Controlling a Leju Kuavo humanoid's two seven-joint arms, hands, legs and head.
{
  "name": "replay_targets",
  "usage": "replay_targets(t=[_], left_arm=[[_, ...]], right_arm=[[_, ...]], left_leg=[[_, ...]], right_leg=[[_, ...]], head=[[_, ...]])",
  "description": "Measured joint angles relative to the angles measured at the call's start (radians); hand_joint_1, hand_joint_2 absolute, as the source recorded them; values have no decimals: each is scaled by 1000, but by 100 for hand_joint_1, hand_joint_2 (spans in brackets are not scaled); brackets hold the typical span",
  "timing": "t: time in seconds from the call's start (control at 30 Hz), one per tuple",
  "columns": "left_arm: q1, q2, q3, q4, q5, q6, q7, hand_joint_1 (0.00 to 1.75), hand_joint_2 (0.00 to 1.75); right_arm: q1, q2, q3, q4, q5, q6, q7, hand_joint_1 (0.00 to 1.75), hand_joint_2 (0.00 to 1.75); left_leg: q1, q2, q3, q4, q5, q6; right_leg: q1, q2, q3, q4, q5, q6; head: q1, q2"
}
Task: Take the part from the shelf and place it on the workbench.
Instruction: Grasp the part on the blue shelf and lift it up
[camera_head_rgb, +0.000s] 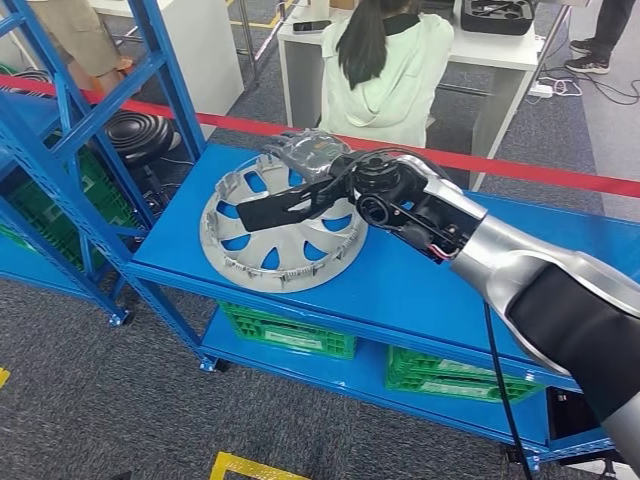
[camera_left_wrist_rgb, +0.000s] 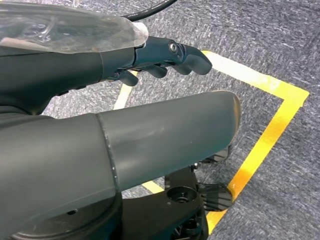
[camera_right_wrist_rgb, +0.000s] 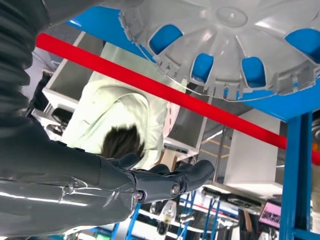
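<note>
Head view: the hubcap (camera_head_rgb: 283, 225) lies flat on the blue shelf (camera_head_rgb: 423, 280), directly under the right hand (camera_head_rgb: 298, 195), whose fingers stretch out over its far edge, apart and holding nothing. Left hand (camera_left_wrist_rgb: 166, 55) hangs low, fingers loosely extended, empty, much farther off.

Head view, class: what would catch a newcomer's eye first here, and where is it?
A grey wheel cover lies flat on the blue workbench, near its left end. The right hand reaches out above it with fingers extended, holding nothing. Behind a red tape, a person in a pale top sits facing away.
</note>
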Motion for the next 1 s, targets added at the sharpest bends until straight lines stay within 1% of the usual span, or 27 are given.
replay_targets(t=[0.17, 0.27, 0.43, 0.53, 0.63, 0.77, 1.0], left_arm=[[1, 6, 0, 0, 9, 9, -2, 0, 0], [7, 12, 2, 0, 26, 17, -13, 0, 0], [21, 23, 9, 0, 42, 19, -24, 0, 0], [27, 26, 15, 0, 44, 19, -24, 0, 0], [31, 27, 22, 0, 43, 19, -26, 0, 0], [31, 27, 26, 0, 41, 19, -27, 0, 0], [31, 27, 31, 0, 40, 20, -28, 0, 0]], right_arm=[[-3, -50, 25, -88, -53, 25, 58, 0, 175], [17, -101, 39, -159, -147, 35, 97, 0, 175], [69, -187, 64, -286, -311, 4, 151, 0, 175], [83, -231, 76, -361, -366, -3, 190, 0, 175], [90, -269, 89, -427, -402, -6, 220, 0, 175], [94, -309, 112, -493, -423, -19, 236, 0, 175], [96, -345, 148, -549, -448, -39, 225, 0, 175]], left_leg=[[0, 0, 0, 0, 0, 0], [0, 0, 0, 0, 0, 0], [-1, 0, 0, 0, -1, 0], [-1, 0, 0, 0, -1, 0], [-1, 1, 0, 0, -1, 0], [-1, 1, 0, 0, -1, 0], [-1, 1, 0, 0, -1, 0]], right_leg=[[0, 0, 0, 0, 0, 0], [0, 0, 0, 0, 0, 0], [0, 0, -1, -1, 0, 0], [0, 0, -1, -1, 0, 0], [0, 1, -1, -1, 0, 0], [0, 1, 0, -1, 0, 0], [0, 1, 0, -1, 0, 0]], head=[[0, 0], [0, 0], [0, 0], [-1, 0], [0, 0], [-1, 0], [-1, 0]])
